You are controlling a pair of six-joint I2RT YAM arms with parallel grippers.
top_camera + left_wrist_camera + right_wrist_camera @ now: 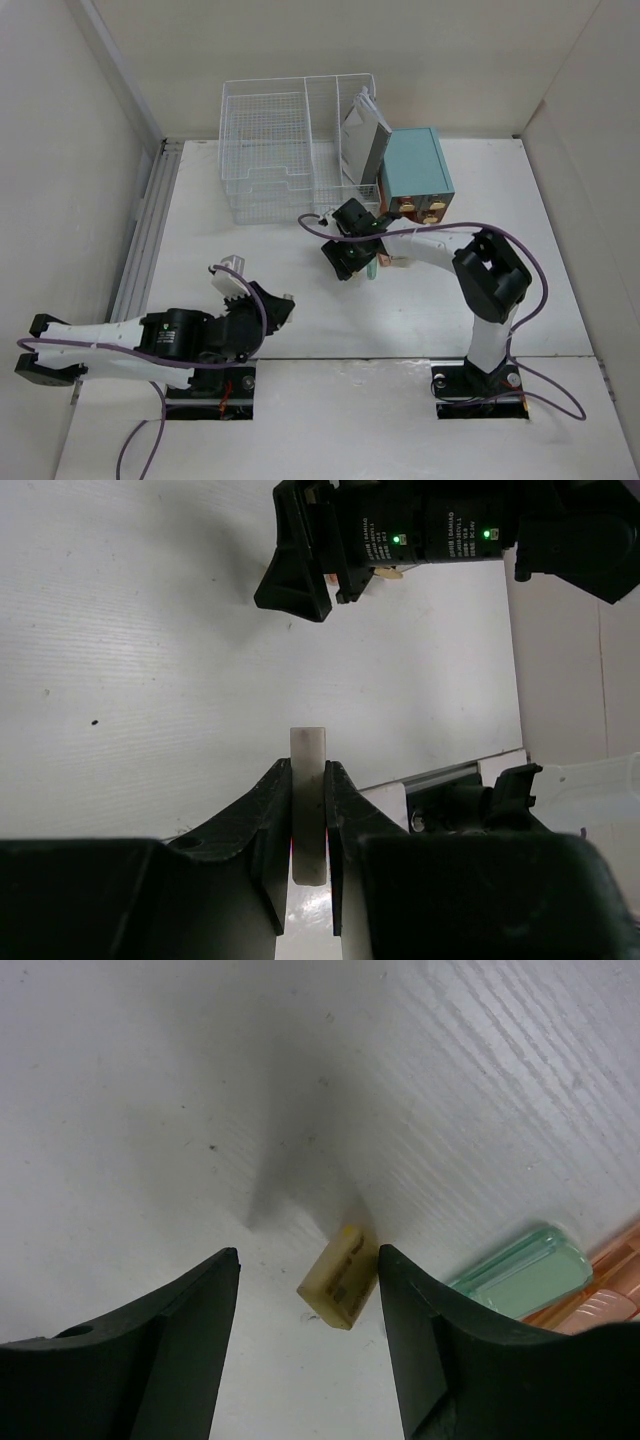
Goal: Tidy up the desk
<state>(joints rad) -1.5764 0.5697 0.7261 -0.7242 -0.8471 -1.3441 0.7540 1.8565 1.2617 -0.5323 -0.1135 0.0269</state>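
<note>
The white desk (400, 320) carries both arms. My right gripper (308, 1255) is open and low over the desk, with its jaws on either side of a small yellow block (340, 1276) that lies on the surface, closer to the right jaw. In the top view this gripper (343, 262) is in front of the basket and hides the block. My left gripper (308, 765) is shut on a thin white flat piece (308, 810) and holds it above the desk. In the top view it (272, 304) is at the near left.
A white wire basket (270, 150) stands at the back and holds a grey booklet (362, 135). A teal drawer box (415, 168) is beside it on the right. A pale green translucent piece (520, 1272) and copper-coloured items (600, 1305) lie right of the yellow block.
</note>
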